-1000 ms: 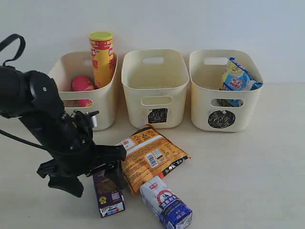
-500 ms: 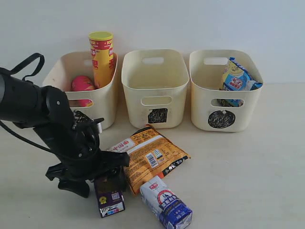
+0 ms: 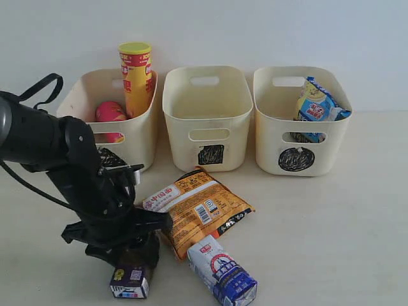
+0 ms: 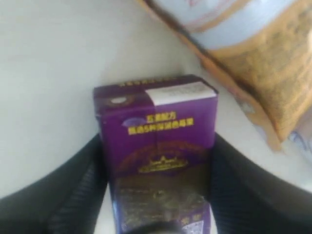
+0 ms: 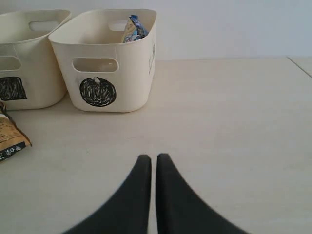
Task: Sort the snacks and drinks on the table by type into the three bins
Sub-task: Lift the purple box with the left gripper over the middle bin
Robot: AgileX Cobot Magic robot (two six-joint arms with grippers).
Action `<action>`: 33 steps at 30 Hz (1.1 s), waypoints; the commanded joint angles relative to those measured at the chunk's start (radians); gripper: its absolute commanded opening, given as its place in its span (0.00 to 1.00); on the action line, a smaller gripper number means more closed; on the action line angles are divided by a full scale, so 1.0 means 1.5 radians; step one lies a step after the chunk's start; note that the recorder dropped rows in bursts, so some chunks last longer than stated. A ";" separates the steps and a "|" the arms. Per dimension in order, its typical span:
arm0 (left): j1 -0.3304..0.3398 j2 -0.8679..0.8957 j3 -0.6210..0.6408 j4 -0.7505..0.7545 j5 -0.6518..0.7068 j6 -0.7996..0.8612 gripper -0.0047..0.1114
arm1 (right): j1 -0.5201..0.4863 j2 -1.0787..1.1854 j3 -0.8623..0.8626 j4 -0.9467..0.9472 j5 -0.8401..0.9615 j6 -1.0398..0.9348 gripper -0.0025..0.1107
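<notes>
The dark purple carton (image 3: 131, 280) (image 4: 156, 141) lies tilted at the front left of the table (image 3: 331, 223), and my left gripper (image 3: 135, 258) (image 4: 158, 151) is shut on its two sides. Beside it lie the orange-brown foil bag (image 3: 194, 207) (image 4: 263, 63) and the blue and white carton (image 3: 223, 271). The left bin (image 3: 143, 127) holds the tall yellow canister (image 3: 135, 76) and a rounded pink item (image 3: 109, 115). Nothing shows inside the middle, square-marked bin (image 3: 207, 118). A blue-white bag (image 3: 319, 105) (image 5: 134, 27) sits in the circle-marked bin (image 3: 299, 137) (image 5: 105, 73). Over bare table, my right gripper (image 5: 153, 158) is shut with nothing in it.
My left arm (image 3: 57, 153) covers part of the left bin's front mark. The three bins stand in a row along the back wall. In the right wrist view the orange-brown bag's corner (image 5: 9, 141) shows near the middle bin (image 5: 29, 58).
My left gripper has dropped down around the purple carton and closed on it. The carton has shifted toward the front left and now leans over. The right arm's earlier position is not shown.
</notes>
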 commanded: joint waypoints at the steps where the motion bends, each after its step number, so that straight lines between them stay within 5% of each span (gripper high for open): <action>1: -0.004 -0.050 0.004 0.006 0.033 0.017 0.07 | -0.001 -0.004 0.000 -0.003 -0.006 0.000 0.02; 9: -0.004 -0.208 -0.059 -0.020 -0.038 0.021 0.07 | -0.001 -0.004 0.000 -0.003 -0.006 0.000 0.02; 13: -0.004 -0.227 -0.133 -0.117 -0.100 0.077 0.07 | -0.001 -0.004 0.000 -0.003 -0.006 0.000 0.02; 15: -0.006 -0.214 -0.190 -0.251 -0.142 0.215 0.07 | -0.001 -0.004 0.000 -0.003 -0.006 0.000 0.02; 19: -0.016 -0.123 -0.296 -0.440 -0.196 0.439 0.07 | -0.001 -0.004 0.000 -0.003 -0.006 0.000 0.02; 33: -0.019 0.173 -0.509 -0.443 -0.306 0.534 0.07 | -0.001 -0.004 0.000 0.030 -0.006 0.000 0.02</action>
